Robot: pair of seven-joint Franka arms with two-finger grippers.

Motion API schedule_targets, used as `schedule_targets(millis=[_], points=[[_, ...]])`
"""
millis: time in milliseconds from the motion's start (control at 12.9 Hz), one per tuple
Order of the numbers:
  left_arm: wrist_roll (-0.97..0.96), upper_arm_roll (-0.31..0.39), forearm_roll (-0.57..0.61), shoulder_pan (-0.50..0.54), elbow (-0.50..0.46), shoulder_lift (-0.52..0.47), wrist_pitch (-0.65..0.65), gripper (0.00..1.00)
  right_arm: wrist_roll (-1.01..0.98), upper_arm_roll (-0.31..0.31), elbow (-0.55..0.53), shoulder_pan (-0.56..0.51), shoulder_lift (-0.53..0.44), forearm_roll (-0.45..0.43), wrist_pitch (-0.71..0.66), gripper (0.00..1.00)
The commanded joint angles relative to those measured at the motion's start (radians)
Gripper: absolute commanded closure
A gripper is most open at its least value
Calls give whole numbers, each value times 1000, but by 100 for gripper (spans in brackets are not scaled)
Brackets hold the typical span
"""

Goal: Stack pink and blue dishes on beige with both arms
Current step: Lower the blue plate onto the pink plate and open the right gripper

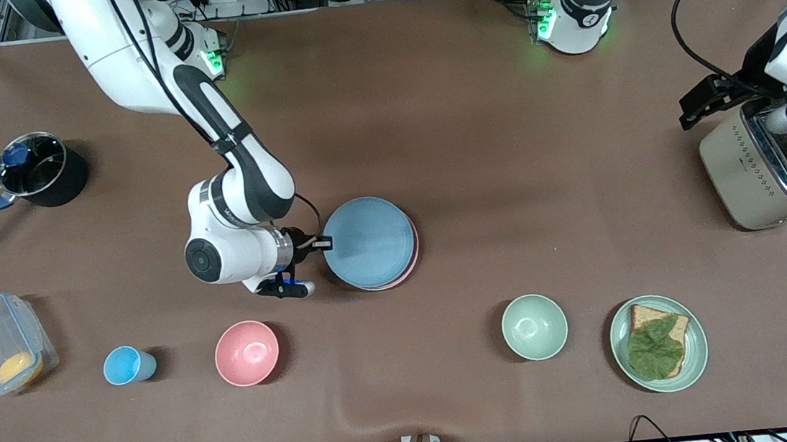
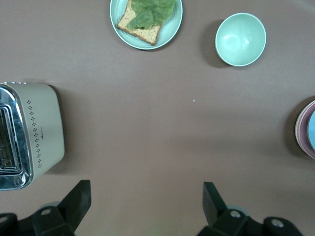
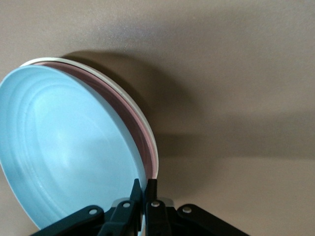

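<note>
Brown table (image 1: 500, 131), largest to smallest. Toaster (image 1: 767, 167) at the left arm's end, about midway between the edges nearest and farthest from the front camera, bread slice in a slot. Left gripper (image 2: 145, 206) hangs over bare table beside the toaster, fingers wide apart, nothing between them; this arm waits.

Plate stack near the table's middle, a bit toward the right arm's end: blue plate (image 1: 369, 243) on top, pink plate (image 1: 413, 259) under it showing as a crescent at the rim, beige plate (image 3: 147, 130) lowest, only a thin cream edge visible (right wrist view). Blue plate is round, so no long axis; it faces up, tilted, the pinched edge lifted off the pink one, the rest of its rim down on the stack. Right gripper (image 3: 142, 196) at the stack's rim on the right arm's side, fingers closed on the blue plate's edge.

Black pot (image 1: 42, 170) with blue handle near the right arm's end, toward the edge farthest from the camera. Row along the edge nearest the camera: clear container (image 1: 1, 345) with something yellow inside, at the right arm's end; then small blue cup (image 1: 128, 365), pink bowl (image 1: 247, 353), green bowl (image 1: 534, 326), green plate (image 1: 695, 358) bearing bread and a leaf.
</note>
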Motion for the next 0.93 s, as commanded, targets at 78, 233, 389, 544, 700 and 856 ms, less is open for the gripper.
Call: schedule_targets(millis=[78,233,389,544,700,856], points=[[11,7,11,-3,16,22,7,0,21,-11,0,25,7,19,27,100],[11,8,13,-3,16,20,7,0,21,-9,-2,28,10,13,25,69],[11,10,11,-3,16,25,9,0,23,-11,0,28,8,13,16,0],[11,10,11,-3,14,29,33,0,23,-17,2,11,-6,12,8,0],[11,10,11,-1,14,29,35,0,12,-32,14,-39,-38,4,-51,0],[11,10,11,-1,14,31,37,0,-17,-42,29,-108,-76,-48,-117,0]])
